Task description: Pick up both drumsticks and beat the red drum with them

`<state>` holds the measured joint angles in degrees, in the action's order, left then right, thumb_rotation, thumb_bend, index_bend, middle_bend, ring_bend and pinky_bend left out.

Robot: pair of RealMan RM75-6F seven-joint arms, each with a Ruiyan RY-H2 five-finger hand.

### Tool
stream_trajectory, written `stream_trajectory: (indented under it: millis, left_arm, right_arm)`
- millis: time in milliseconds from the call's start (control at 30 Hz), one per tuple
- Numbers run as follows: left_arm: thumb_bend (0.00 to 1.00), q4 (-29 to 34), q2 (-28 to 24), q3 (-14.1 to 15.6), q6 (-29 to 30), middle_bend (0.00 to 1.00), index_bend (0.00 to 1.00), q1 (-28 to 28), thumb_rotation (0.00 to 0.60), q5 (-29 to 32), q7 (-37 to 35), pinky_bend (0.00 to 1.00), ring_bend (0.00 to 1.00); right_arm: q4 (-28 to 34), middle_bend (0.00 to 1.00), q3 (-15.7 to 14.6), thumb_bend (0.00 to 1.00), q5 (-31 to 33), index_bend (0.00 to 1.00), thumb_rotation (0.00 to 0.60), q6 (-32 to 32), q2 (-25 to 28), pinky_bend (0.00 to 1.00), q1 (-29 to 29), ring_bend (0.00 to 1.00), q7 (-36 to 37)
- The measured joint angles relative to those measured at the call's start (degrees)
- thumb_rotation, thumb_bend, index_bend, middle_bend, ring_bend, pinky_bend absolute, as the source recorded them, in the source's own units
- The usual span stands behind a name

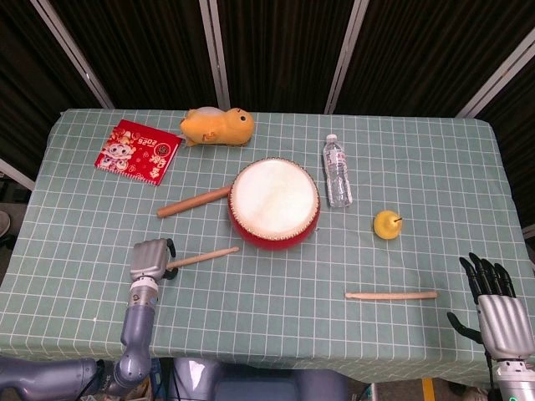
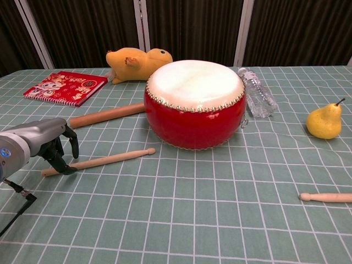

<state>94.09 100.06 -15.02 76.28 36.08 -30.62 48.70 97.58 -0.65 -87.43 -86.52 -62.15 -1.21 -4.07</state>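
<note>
The red drum with its pale skin stands mid-table, also in the chest view. One thin drumstick lies flat to the drum's left. My left hand hovers over its butt end. In the chest view, the left hand arches its fingers down on both sides of that drumstick without closing on it. The other drumstick lies at the front right, its tip showing in the chest view. My right hand is open at the table's right front edge, apart from it.
A thicker wooden stick leans against the drum's left side. A water bottle lies to the drum's right, with a yellow pear nearer. A yellow plush toy and a red booklet sit at the back left.
</note>
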Motion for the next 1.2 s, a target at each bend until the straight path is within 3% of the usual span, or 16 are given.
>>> stream_trajectory:
  millis: [233,433,700,733,800,933,1000,1100,1200]
  left_arm:
    - [0.34,-2.3,1.8,0.2,-0.3,1.0,0.52,0.6,0.6,1.0,-0.1,1.0,1.0]
    - [0.51,-2.6,1.7,0.7,-0.5,1.0,0.73,0.6,0.6,1.1,-0.4,1.0,1.0]
    - [0.52,2.0,-2.3,1.7,-0.7,1.0,0.76,-0.6,0.6,-1.2,-2.0,1.0,1.0]
    - [0.52,2.9,-3.2,2.0,-0.6,1.0,0.76,-0.9,0.6,-2.2,-2.4,1.0,1.0]
    - [0.52,5.2,-5.6,2.8,-0.4,1.0,0.77,-1.5,0.6,-5.5,-3.4,1.0,1.0]
    - [0.52,11.1,-12.3,4.4,0.2,1.0,0.77,-3.2,0.6,-13.0,-6.4,1.0,1.0]
    - [0.52,14.2,-16.5,5.0,0.6,1.0,0.77,-4.2,0.6,-16.6,-8.1,1.0,1.0]
    - [0.52,18.2,-22.5,5.7,1.0,1.0,0.77,-5.6,0.6,-21.0,-10.8,1.0,1.0]
    - [0.52,21.6,-27.6,5.9,1.2,1.0,0.77,-6.8,0.6,-24.1,-13.9,1.0,1.0]
  right_arm:
    - [0.0,0.0,0.0,0.27,-0.6,0.0,0.6,-0.2,0.0,0.01,0.2,0.0,-0.1]
    - [0.1,0.0,0.2,0.27,-0.3,0.0,0.6,0.0,0.0,0.01,0.3,0.0,0.1]
    - [0.2,0.0,0.4,0.27,0.5,0.0,0.6,0.5,0.1,0.03,0.5,0.02,-0.1]
    - [0.2,0.04,0.5,0.27,0.6,0.0,0.6,0.5,0.1,0.07,0.5,0.06,-0.1]
    - [0.5,0.22,0.7,0.27,0.9,0.0,0.6,0.7,0.1,0.24,0.4,0.26,-0.3]
    - [1.8,0.65,1.3,0.27,1.9,0.11,0.6,1.4,-0.1,0.74,0.1,0.76,-0.8]
    - [2.6,0.81,1.5,0.27,2.6,0.19,0.6,2.4,-0.1,0.89,-0.3,0.92,-1.1]
    - [4.5,0.98,1.9,0.27,4.7,0.32,0.6,4.7,-0.2,1.0,-1.3,1.0,-2.5]
    - [6.0,1.0,2.6,0.27,7.0,0.41,0.6,6.7,-0.7,1.0,-2.5,1.0,-5.9]
